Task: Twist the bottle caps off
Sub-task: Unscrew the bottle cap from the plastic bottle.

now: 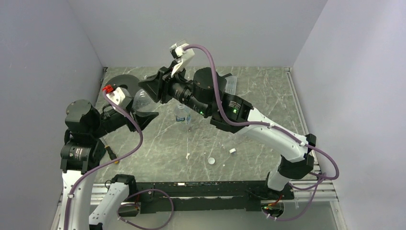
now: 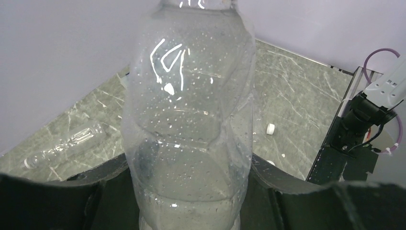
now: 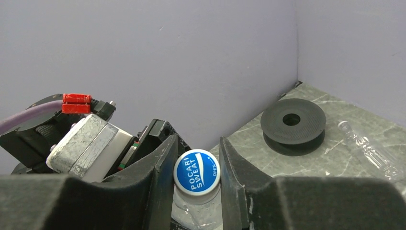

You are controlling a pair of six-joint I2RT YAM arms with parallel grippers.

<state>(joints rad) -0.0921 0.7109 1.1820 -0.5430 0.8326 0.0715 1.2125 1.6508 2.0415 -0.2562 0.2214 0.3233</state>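
My left gripper [image 1: 142, 111] is shut on a clear bottle [image 1: 140, 100] and holds it above the table. In the left wrist view the bottle [image 2: 189, 120], wet with droplets, fills the space between the jaws of the left gripper [image 2: 189, 191]. My right gripper [image 3: 197, 146] is shut on the bottle's cap [image 3: 196, 172], which is white-rimmed with a blue printed top. In the top view the right gripper [image 1: 150, 91] meets the bottle's neck. A short labelled bottle [image 1: 182, 114] stands at mid-table. Two loose white caps [image 1: 211, 161] [image 1: 232, 151] lie on the table.
A black spool [image 1: 117, 82] sits at the back left, also in the right wrist view [image 3: 293, 122]. A clear bottle [image 3: 368, 151] lies beside it, also in the left wrist view [image 2: 62, 146]. This bottle is at the back. Walls close three sides.
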